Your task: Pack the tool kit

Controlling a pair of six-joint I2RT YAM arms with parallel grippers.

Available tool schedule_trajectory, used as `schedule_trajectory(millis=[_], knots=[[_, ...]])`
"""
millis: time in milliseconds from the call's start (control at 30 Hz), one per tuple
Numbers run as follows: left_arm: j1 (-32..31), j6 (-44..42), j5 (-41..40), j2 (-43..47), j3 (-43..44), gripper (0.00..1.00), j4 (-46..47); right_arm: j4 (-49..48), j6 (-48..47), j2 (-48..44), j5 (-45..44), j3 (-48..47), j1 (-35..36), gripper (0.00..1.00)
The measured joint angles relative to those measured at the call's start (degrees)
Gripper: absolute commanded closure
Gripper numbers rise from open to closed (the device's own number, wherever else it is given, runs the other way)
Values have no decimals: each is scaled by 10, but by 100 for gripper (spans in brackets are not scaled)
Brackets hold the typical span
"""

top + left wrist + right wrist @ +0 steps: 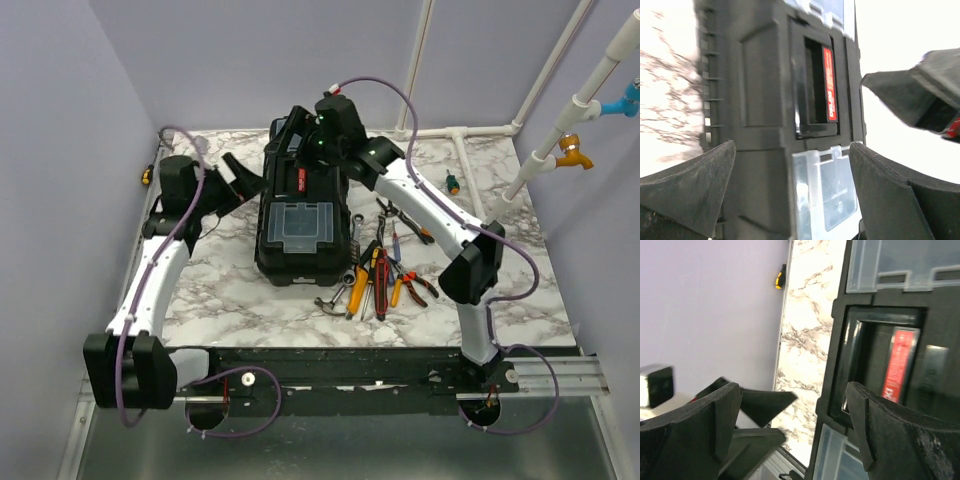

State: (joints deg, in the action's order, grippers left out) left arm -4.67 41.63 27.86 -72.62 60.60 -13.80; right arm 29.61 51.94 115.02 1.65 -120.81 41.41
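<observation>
Marble table (240, 310) carrying a black toolbox (300, 235); pliers (412, 287) and a hammer (330, 301) lie just right of the toolbox, a screwdriver (452, 183) farther right.

Even, bright overhead light; the left wrist view is overexposed and blurred, shadows soft.

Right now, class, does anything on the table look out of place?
Yes. Most tools lie right of the toolbox, but a screwdriver sits alone by the pipes, and a yellow-handled tool against the left wall.

This is a robot lab cell. Plain lilac walls (250, 60) box in a marbled table (230, 300), with white pipes (598, 72) behind.
</observation>
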Motion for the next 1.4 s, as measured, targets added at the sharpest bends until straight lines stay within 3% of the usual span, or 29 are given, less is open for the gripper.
schedule_trajectory(millis=[133, 267, 567, 800, 933, 1167, 1267, 1400], knots=[[80, 37, -3, 78, -69, 3, 39, 71, 8, 83, -26, -113, 24, 6], [104, 59, -4, 88, -104, 7, 70, 117, 17, 137, -47, -170, 33, 6], [105, 84, -3, 19, -152, 14, 156, 142, 36, 183, -69, -221, 44, 8], [68, 80, 12, -104, -106, 32, 191, 150, 37, 202, -68, -249, 44, 8], [62, 78, 22, -170, -72, 32, 204, 111, 35, 185, -42, -207, 40, 8], [65, 57, 6, -182, -46, 32, 206, 0, 45, 156, 66, -121, 15, 11], [67, 50, -8, -182, -42, 29, 203, -75, 54, 141, 111, -68, 5, 13], [67, 43, -18, -175, -41, 24, 191, -223, 77, 83, 148, 72, -4, 17]])
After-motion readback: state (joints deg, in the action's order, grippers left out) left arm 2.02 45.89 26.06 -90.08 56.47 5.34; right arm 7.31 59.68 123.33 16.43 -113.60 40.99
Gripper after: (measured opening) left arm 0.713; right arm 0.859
